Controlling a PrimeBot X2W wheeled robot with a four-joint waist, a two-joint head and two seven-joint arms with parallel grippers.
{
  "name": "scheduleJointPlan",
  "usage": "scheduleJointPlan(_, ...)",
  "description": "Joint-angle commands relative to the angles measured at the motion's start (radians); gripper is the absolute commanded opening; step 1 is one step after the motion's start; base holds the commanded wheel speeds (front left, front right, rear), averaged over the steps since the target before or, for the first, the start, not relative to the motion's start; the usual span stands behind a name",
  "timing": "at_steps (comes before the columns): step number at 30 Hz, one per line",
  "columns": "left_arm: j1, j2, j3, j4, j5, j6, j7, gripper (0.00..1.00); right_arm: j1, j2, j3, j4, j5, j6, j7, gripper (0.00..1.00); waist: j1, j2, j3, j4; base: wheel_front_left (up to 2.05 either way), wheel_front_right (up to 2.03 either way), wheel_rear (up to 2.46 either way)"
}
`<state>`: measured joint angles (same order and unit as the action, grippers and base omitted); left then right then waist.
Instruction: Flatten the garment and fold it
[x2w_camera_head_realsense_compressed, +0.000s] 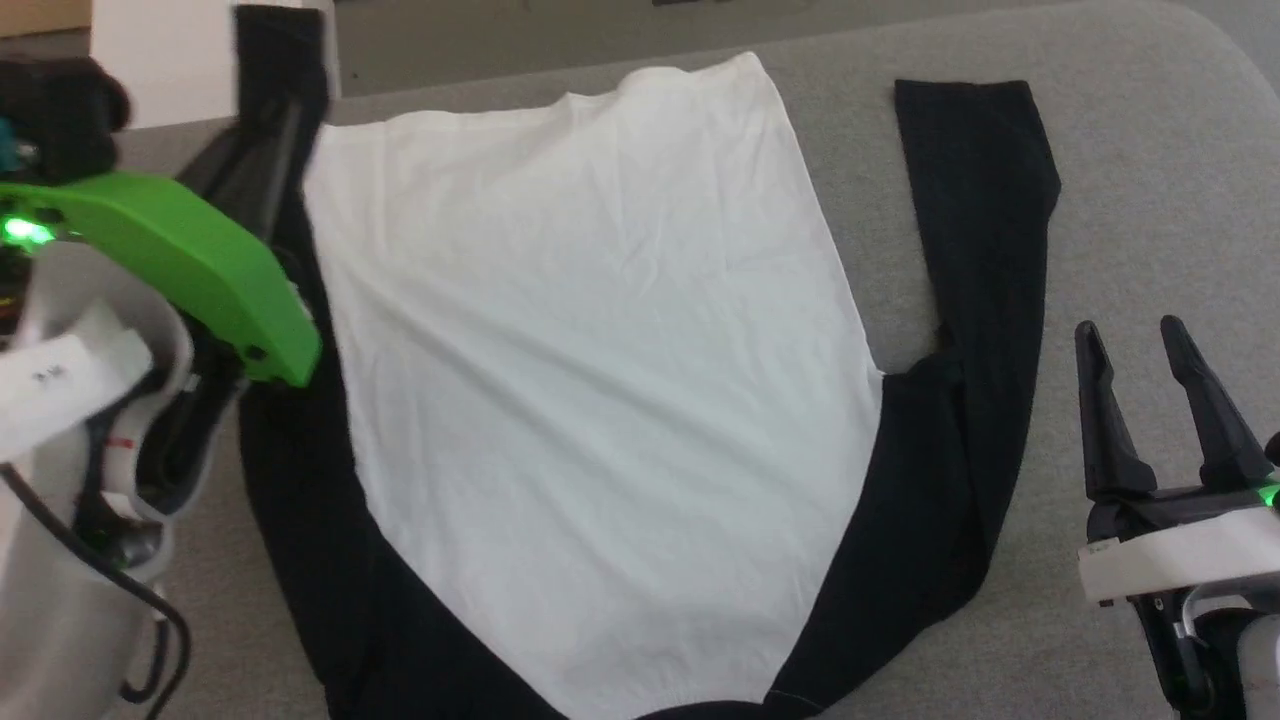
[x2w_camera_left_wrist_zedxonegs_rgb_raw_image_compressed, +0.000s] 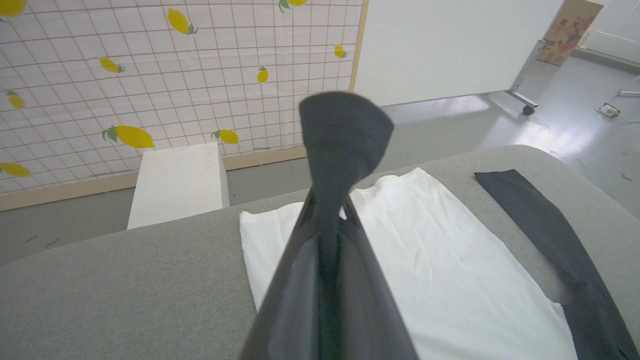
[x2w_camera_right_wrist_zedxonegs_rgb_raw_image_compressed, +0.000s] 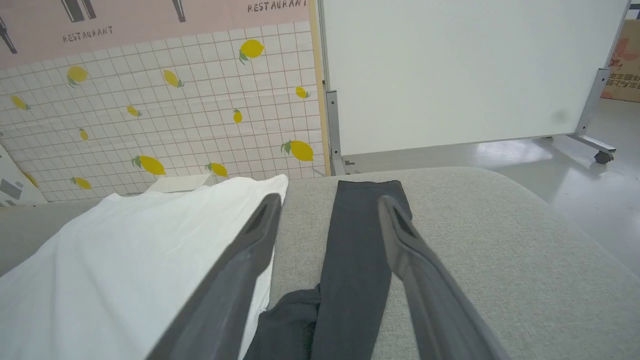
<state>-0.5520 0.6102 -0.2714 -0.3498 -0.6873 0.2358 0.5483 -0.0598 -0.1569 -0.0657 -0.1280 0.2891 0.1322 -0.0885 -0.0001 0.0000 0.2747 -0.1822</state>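
The garment (x2w_camera_head_realsense_compressed: 590, 380) lies spread on a grey padded surface (x2w_camera_head_realsense_compressed: 1150, 180), with the white body flat in the middle and the neckline at the near edge. Its right sleeve (x2w_camera_head_realsense_compressed: 985, 200) lies straight along the right side of the body and points to the far side. The left gripper (x2w_camera_head_realsense_compressed: 285, 110) is at the far left, and its jaws are together and clamped on the black left sleeve (x2w_camera_left_wrist_zedxonegs_rgb_raw_image_compressed: 345, 130) close to the cuff. The cuff stands out beyond the fingertips. The right gripper (x2w_camera_head_realsense_compressed: 1128, 335) is at the near right, just beside the right sleeve. Its jaws are wide apart and hold nothing.
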Motion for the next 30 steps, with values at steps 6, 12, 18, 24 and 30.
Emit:
scheduleJointPlan(6, 0.017, -0.139, -0.170, -0.043, 0.015, -0.044, -0.041, 0.00, 0.039, 0.013, -0.030, -0.050, -0.018, -0.002, 0.035, 1.00, 0.0001, 0.0000, -0.086, 0.090, 0.00, 0.00, 0.00)
scheduleJointPlan(12, 0.018, -0.323, -0.318, 0.062, 0.024, -0.063, -0.123, 0.00, 0.046, 0.015, -0.040, -0.075, -0.021, -0.002, 0.051, 1.00, 0.0001, 0.0000, -0.080, 0.099, 0.00, 0.00, 0.00)
scheduleJointPlan(18, 0.028, -0.465, -0.411, 0.282, 0.019, -0.092, -0.205, 0.00, 0.043, 0.013, -0.049, -0.078, -0.025, -0.002, 0.052, 1.00, 0.0001, 0.0000, -0.058, 0.077, 0.00, 0.00, 0.00)
scheduleJointPlan(24, 0.022, -0.519, -0.491, 0.495, 0.037, -0.131, -0.253, 0.00, 0.040, 0.010, -0.046, -0.067, -0.022, -0.002, 0.046, 1.00, 0.0001, 0.0000, -0.038, 0.048, 0.00, 0.00, 0.00)
scheduleJointPlan(30, 0.026, -0.550, -0.578, 0.606, 0.012, -0.187, -0.271, 0.00, 0.039, 0.012, -0.048, -0.049, -0.017, -0.002, 0.038, 1.00, 0.0001, 0.0000, -0.029, 0.034, 0.00, 0.00, 0.00)
